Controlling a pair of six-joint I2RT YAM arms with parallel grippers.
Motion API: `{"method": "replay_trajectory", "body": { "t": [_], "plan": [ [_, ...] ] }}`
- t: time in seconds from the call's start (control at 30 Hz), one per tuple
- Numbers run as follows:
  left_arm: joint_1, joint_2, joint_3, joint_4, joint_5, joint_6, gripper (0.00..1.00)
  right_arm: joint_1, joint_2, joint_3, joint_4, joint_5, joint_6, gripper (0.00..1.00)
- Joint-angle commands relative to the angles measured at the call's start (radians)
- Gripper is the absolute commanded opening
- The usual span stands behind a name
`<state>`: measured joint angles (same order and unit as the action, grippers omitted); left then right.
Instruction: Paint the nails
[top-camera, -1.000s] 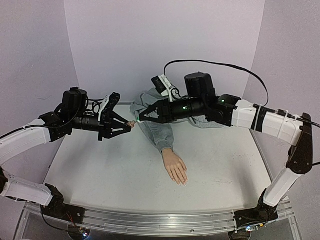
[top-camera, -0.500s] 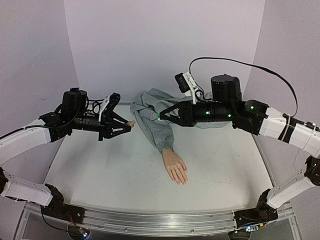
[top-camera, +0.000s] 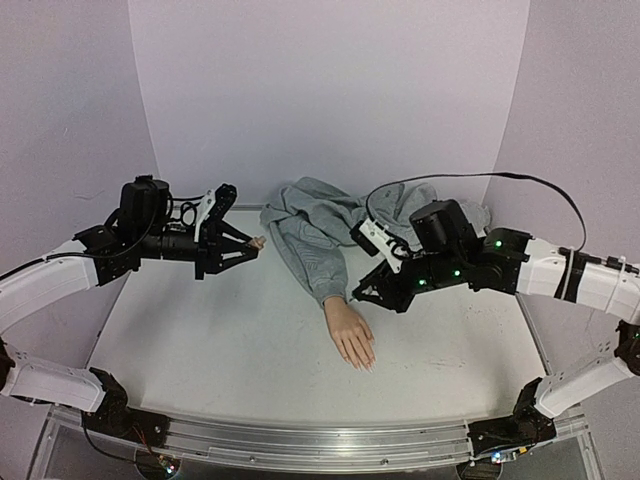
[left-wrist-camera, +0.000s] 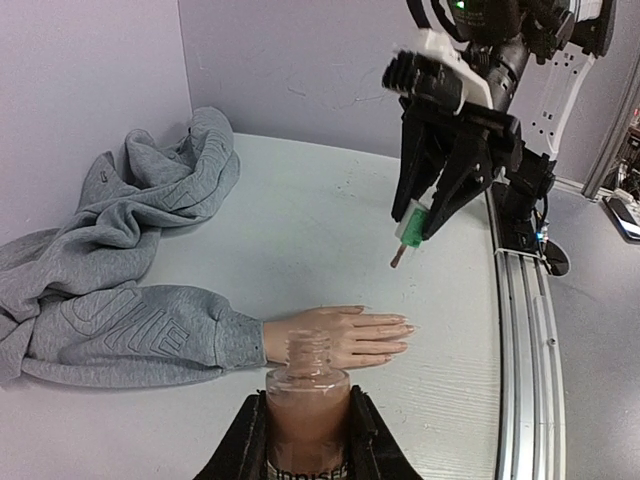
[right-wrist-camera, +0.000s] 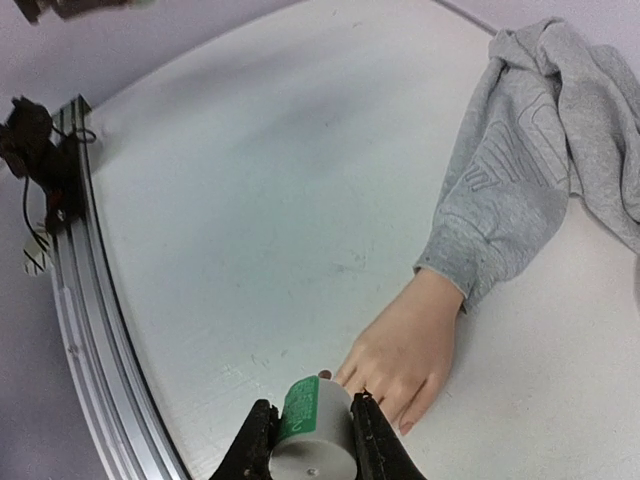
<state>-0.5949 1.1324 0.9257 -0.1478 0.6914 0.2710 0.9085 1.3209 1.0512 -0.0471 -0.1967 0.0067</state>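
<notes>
A flesh-coloured mannequin hand (top-camera: 350, 335) lies palm down on the white table, its wrist in a grey sweatshirt sleeve (top-camera: 315, 258). Its pale nails (left-wrist-camera: 407, 328) show at the fingertips; one nail (right-wrist-camera: 404, 428) shows in the right wrist view. My left gripper (top-camera: 247, 246) is shut on an open bottle of pinkish-brown polish (left-wrist-camera: 307, 395) and holds it in the air at the left. My right gripper (top-camera: 366, 291) is shut on a grey cap with a green label (right-wrist-camera: 315, 432). The cap's brush tip (right-wrist-camera: 325, 376) hangs well above the table near the hand.
The rest of the grey sweatshirt (top-camera: 400, 215) is heaped at the back of the table against the wall. A metal rail (top-camera: 300, 440) runs along the near edge, also seen in the right wrist view (right-wrist-camera: 110, 330). Purple walls close the back and sides.
My right arm has swung away from the bottle, down and to the right, and carried the brush cap to the mannequin hand. My left gripper has stayed almost still with the bottle.
</notes>
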Motion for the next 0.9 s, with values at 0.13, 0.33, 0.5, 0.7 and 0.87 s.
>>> {"method": "replay_trajectory", "body": {
  "t": [0.13,0.33,0.5,0.7,0.87],
  "plan": [
    [0.023,-0.010,0.004,0.045,-0.035,0.018,0.00,0.030,0.045,-0.098,-0.092,-0.116,-0.207,0.00],
    [0.029,0.000,0.006,0.045,-0.035,0.017,0.00,0.058,0.077,-0.131,-0.100,-0.142,-0.220,0.00],
    [0.037,0.013,0.010,0.045,-0.032,0.014,0.00,0.071,0.125,-0.117,-0.115,-0.120,-0.224,0.00],
    [0.040,0.024,0.010,0.044,-0.033,0.012,0.00,0.088,0.203,-0.088,-0.133,-0.030,-0.234,0.00],
    [0.040,0.029,0.012,0.045,-0.031,0.010,0.00,0.088,0.217,-0.085,-0.125,0.018,-0.246,0.00]
  ]
}}
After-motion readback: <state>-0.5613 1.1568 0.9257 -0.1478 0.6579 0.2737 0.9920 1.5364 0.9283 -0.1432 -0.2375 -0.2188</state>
